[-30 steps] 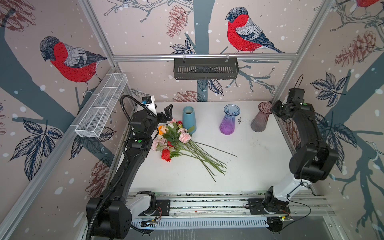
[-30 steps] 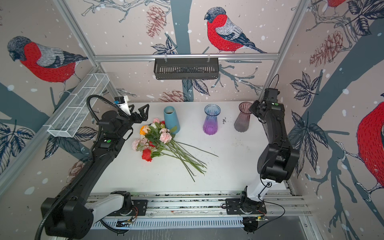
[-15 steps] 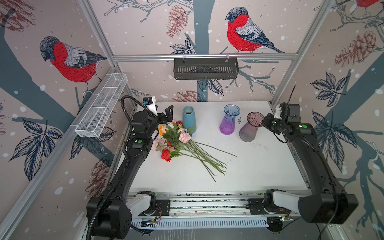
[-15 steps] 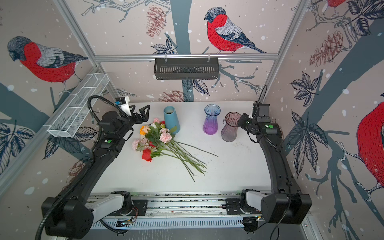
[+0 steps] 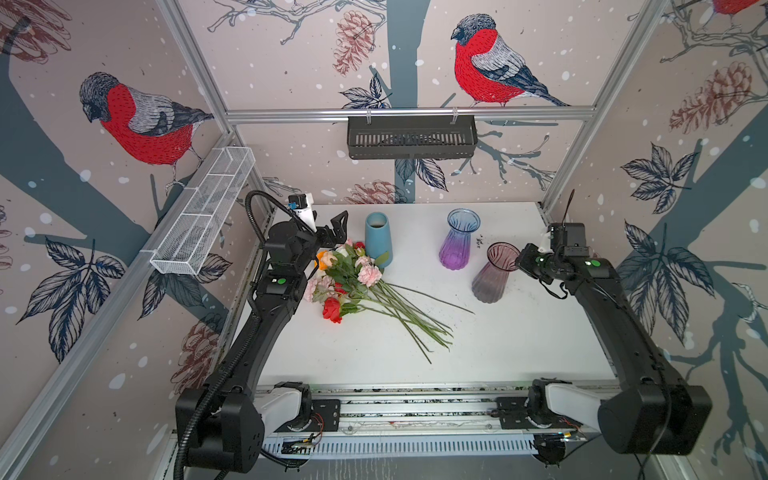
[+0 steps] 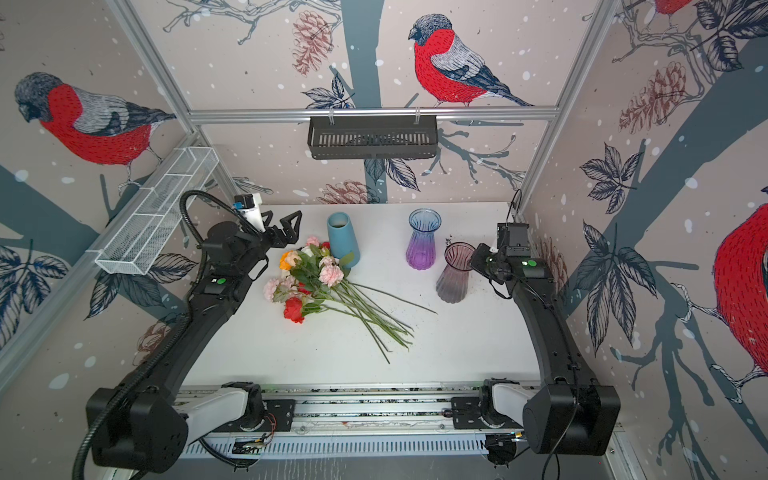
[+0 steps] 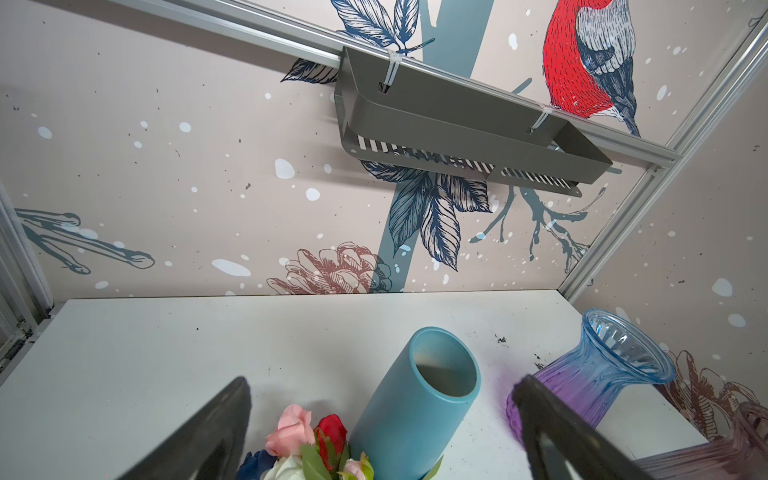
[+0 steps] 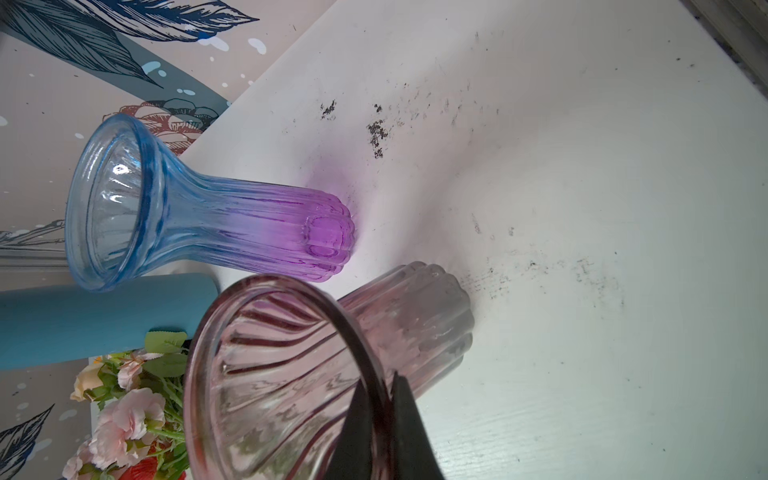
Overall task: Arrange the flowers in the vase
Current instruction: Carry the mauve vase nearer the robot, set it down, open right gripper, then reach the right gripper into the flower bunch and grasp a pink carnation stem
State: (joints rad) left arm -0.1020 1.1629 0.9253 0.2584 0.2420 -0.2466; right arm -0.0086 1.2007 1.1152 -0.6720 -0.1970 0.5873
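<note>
Firmly pinching empty pink vase's (image 8: 270, 374) rim with right gripper (image 8: 379, 386). Spreading left gripper (image 6: 282, 224) wide, teal vase (image 7: 415, 407) just ahead, flowers (image 5: 353, 278) beneath.

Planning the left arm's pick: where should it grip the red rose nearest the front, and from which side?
Likely the stem just behind the head of the red rose, from above, left hand straddling it: it lies flat on the table at the edge of the bunch.

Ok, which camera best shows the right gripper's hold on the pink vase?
Right wrist view: the right gripper is shut on the pink vase rim, one finger inside, one outside. Both top views show the whole vase with the gripper at its rim, too small for finger detail. The left wrist view catches only its edge.
</note>
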